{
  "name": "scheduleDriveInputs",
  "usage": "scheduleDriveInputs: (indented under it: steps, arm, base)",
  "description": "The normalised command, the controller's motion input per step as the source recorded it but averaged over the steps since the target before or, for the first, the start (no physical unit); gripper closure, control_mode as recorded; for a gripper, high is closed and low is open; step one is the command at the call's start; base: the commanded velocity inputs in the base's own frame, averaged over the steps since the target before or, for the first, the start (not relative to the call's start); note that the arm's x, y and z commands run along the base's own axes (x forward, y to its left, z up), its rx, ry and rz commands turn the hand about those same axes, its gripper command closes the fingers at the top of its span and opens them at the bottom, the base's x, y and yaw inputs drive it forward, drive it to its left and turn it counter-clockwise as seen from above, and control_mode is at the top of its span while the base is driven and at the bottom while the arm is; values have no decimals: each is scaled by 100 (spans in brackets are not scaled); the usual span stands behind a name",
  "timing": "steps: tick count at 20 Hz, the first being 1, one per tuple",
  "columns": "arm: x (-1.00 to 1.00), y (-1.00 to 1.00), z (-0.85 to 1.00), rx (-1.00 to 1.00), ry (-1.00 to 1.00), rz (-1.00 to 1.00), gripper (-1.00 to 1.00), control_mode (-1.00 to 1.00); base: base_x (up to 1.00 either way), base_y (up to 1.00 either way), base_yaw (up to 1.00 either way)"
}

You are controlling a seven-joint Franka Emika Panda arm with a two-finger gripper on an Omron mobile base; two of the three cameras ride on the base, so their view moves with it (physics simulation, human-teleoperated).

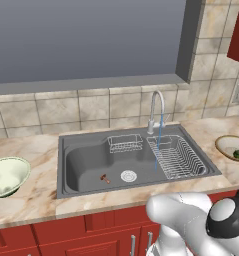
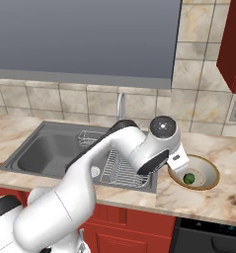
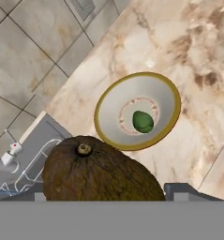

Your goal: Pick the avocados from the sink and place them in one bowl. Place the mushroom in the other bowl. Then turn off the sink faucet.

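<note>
Carrying the dark avocado [image 3: 97, 171] between its jaws, the gripper [image 3: 104, 197] hangs just short of the shallow tan bowl [image 3: 167, 126], where the green avocado [image 3: 143, 121] already lies. Next: advance over the bowl, then release. The mushroom [image 1: 105, 178] waits in the sink [image 1: 86, 167]; the faucet [image 1: 156, 107] runs.

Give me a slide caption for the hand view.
Dark brown avocado held in the pincer above the counter, with the green avocado already in the shallow tan bowl beyond.
</note>
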Motion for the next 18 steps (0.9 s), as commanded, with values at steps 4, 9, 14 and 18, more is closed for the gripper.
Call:
scheduleDriveInputs:
  steps: [4, 9, 14, 18]
  arm:
    - [33, -25, -28, 0, 3, 0, 100, -100]
    - [26, -29, -24, 0, 7, 0, 100, -100]
    - [24, -31, -23, 0, 6, 0, 100, -100]
    - [19, -23, -20, 2, 2, 0, 100, -100]
  base:
    - [0, 0, 0]
    - [0, 0, 0]
    - [0, 0, 0]
    - [0, 0, 0]
